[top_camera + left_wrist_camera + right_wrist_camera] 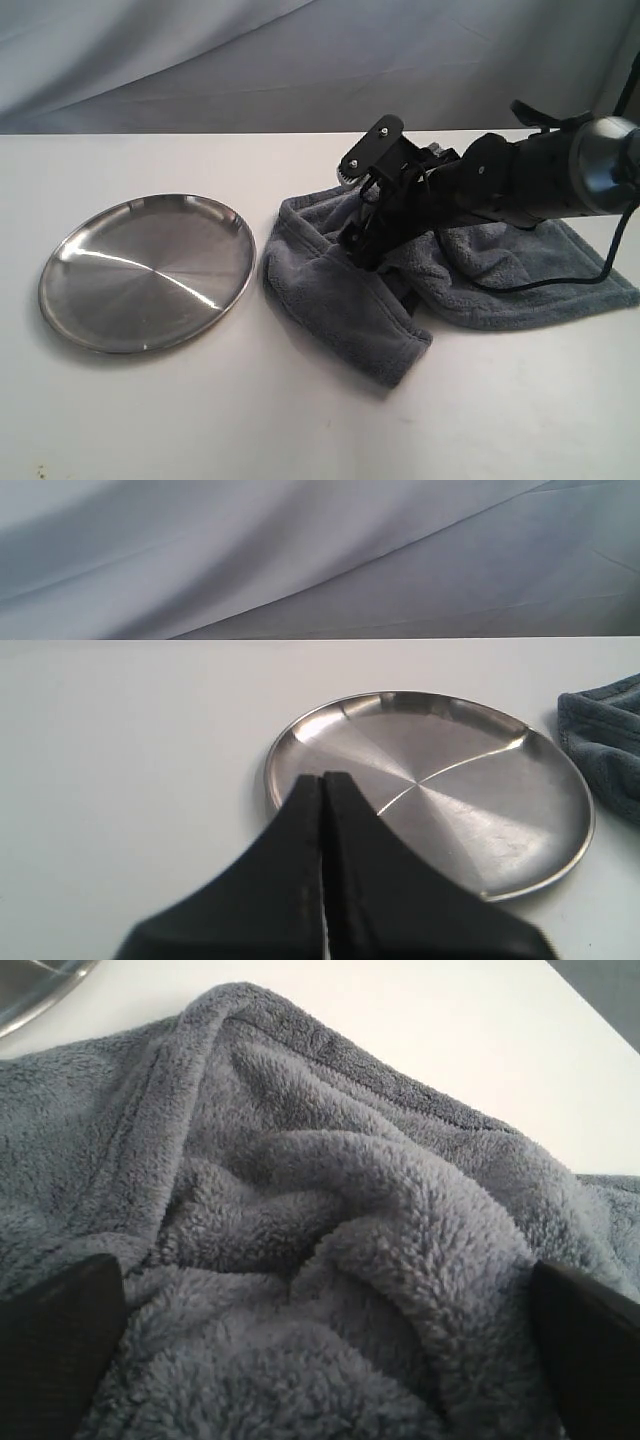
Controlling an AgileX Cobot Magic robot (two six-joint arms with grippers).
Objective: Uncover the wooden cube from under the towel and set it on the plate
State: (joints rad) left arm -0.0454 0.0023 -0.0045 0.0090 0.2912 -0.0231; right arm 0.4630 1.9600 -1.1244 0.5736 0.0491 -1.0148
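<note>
The grey-blue fleece towel [340, 300] lies bunched on the white table, to the right of the steel plate [148, 272], which holds nothing. The wooden cube is hidden. My right gripper [365, 240] is lowered into the towel's folds. In the right wrist view the towel [330, 1210] fills the frame and the gripper [325, 1350] is open, with its black fingers [60, 1330] far apart and fleece heaped between them. My left gripper [322, 777] is shut on nothing and hovers well short of the plate [470, 810]. It does not show in the exterior view.
The right arm's black cable [540, 285] trails across the towel's right part. A grey fabric backdrop [300, 60] hangs behind the table's far edge. A towel corner [605, 740] lies just beside the plate, and the plate's rim [30, 985] shows in the right wrist view.
</note>
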